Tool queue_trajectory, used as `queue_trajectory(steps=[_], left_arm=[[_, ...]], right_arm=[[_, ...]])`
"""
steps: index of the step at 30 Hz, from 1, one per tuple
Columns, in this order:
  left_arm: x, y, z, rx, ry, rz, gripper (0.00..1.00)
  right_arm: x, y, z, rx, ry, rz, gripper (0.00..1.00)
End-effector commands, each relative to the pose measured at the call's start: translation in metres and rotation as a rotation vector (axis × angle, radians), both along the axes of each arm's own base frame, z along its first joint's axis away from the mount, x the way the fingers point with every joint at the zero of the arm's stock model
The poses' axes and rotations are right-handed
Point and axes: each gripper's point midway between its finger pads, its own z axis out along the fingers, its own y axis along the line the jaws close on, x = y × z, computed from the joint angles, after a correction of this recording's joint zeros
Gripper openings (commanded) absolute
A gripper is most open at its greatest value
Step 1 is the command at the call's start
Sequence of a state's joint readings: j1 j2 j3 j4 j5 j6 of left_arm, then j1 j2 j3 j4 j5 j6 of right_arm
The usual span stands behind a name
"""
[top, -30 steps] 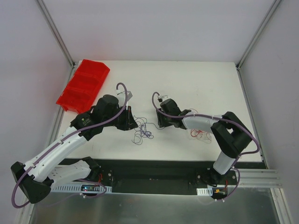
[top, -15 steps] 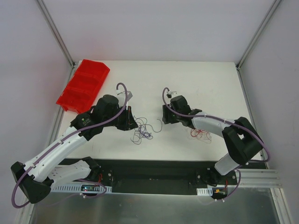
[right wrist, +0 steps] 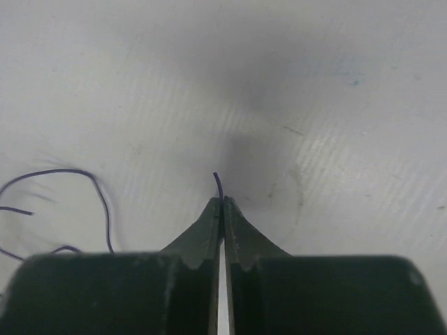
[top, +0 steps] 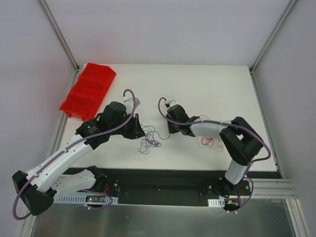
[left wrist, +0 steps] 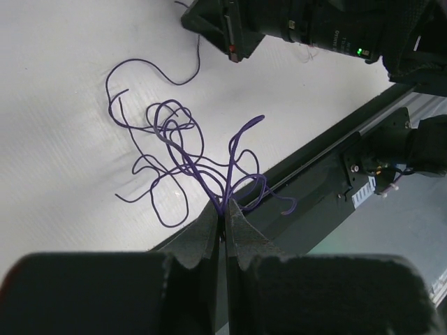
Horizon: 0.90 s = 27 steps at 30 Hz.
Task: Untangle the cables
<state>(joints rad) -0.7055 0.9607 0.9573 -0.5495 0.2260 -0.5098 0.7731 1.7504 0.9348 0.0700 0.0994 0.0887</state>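
A tangle of thin purple cables (top: 150, 140) lies on the white table between the two arms. My left gripper (left wrist: 225, 208) is shut on several purple strands where they bunch together, and the loops (left wrist: 174, 139) fan out beyond its tips. My right gripper (right wrist: 222, 201) is shut on one purple cable, whose short end (right wrist: 218, 183) pokes out past the tips. In the top view the left gripper (top: 139, 132) is at the tangle's left and the right gripper (top: 168, 132) at its right. A small heap of red cables (top: 210, 142) lies under the right forearm.
A red bin (top: 89, 90) sits at the table's (top: 217, 89) back left corner. The black base rail (top: 163, 180) runs along the near edge, close in front of the tangle. Grey walls close in both sides.
The right arm swung out to the right with its jaws wide, then came back left and closed on a purple cable end. The left gripper kept its hold and stayed put.
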Motion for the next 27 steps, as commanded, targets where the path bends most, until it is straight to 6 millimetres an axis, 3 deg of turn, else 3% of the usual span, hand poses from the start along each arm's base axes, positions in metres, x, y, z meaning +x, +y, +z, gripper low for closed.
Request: queue_trajectory(steps=[1, 4, 9, 12, 14, 16, 19, 21, 24, 27], left_arm=[[0.017, 0.013, -0.006, 0.042, -0.061, 0.093, 0.0], [0.036, 0.033, -0.031, 0.154, -0.074, 0.226, 0.0], [0.046, 0.058, -0.109, 0.286, 0.081, 0.37, 0.0], [0.044, 0.066, -0.143, 0.3, 0.151, 0.423, 0.02], [0.043, 0.069, -0.153, 0.287, 0.164, 0.456, 0.07], [0.043, 0.073, -0.155, 0.272, 0.155, 0.484, 0.13], [0.043, 0.068, -0.139, 0.206, 0.102, 0.456, 0.31], [0.044, 0.063, -0.12, 0.137, 0.032, 0.423, 0.44], [0.039, 0.047, -0.077, 0.022, -0.067, 0.295, 0.71], [0.023, 0.021, -0.018, -0.131, -0.15, 0.109, 0.89]], right_arm=[[0.017, -0.032, 0.025, -0.117, -0.091, -0.149, 0.0], [0.026, -0.051, 0.103, -0.032, -0.235, -0.197, 0.0], [0.032, -0.084, 0.245, 0.131, -0.437, -0.245, 0.0], [0.02, -0.088, 0.336, 0.272, -0.549, -0.211, 0.0], [0.004, -0.083, 0.399, 0.399, -0.62, -0.155, 0.0], [-0.013, -0.077, 0.442, 0.521, -0.669, -0.094, 0.0], [-0.035, -0.067, 0.492, 0.65, -0.716, 0.007, 0.0], [-0.039, -0.063, 0.505, 0.685, -0.713, 0.022, 0.0], [-0.039, -0.051, 0.508, 0.719, -0.687, 0.068, 0.0], [-0.041, -0.038, 0.497, 0.733, -0.641, 0.119, 0.0]])
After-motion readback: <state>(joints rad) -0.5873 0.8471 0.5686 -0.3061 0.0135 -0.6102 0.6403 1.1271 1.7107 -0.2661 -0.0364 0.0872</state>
